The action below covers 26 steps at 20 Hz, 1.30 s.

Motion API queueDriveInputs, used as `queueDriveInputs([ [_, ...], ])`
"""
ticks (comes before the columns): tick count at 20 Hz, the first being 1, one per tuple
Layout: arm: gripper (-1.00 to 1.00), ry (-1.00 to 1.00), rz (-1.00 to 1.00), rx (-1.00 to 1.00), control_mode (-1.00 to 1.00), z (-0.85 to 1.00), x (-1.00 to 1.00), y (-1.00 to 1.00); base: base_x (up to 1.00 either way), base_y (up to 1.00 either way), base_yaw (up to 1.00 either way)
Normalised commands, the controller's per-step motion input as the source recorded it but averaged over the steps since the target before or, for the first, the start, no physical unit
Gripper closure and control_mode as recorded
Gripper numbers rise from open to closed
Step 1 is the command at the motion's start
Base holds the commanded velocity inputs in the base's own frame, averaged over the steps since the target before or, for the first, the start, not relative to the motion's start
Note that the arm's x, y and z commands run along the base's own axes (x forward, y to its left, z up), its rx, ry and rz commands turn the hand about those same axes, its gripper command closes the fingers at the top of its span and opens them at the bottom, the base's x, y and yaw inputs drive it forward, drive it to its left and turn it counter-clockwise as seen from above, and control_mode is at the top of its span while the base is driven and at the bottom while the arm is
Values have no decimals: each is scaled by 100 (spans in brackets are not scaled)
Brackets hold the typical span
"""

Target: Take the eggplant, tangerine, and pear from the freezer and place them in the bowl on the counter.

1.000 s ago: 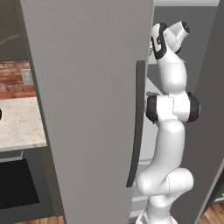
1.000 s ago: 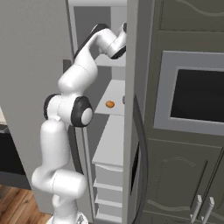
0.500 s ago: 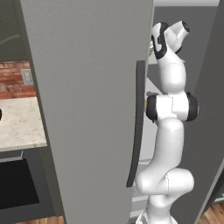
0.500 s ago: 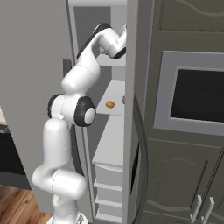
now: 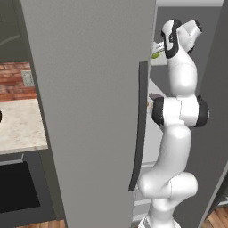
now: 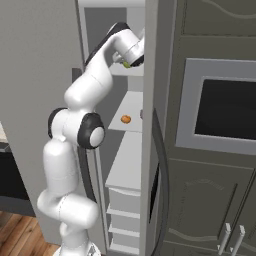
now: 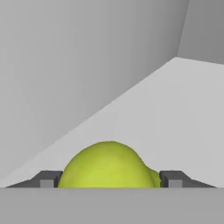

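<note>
High in the frame, inside the freezer [image 6: 131,165], we had just clenched our hand [image 7: 109,183] onto the pear [image 7: 106,165]; tangerine [image 6: 126,119] waited below.

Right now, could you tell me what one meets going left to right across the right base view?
Freezer door → robot arm → tangerine on a shelf → oven window.
</note>
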Motion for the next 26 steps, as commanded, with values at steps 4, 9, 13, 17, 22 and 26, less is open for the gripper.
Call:
queueDriveInputs([
  [4,100,-18,0,0,-100,-20,-100,20,0,0,0],
  [9,100,-19,0,-2,-100,-6,-100,40,0,0,0],
  [13,100,-16,0,-3,-100,0,-93,36,0,0,0],
  [17,100,-12,0,0,-100,0,-89,4,0,0,0],
  [22,100,-12,0,-3,-100,0,-88,27,0,0,0],
  [26,100,-10,0,-3,-100,2,-88,34,0,0,0],
])
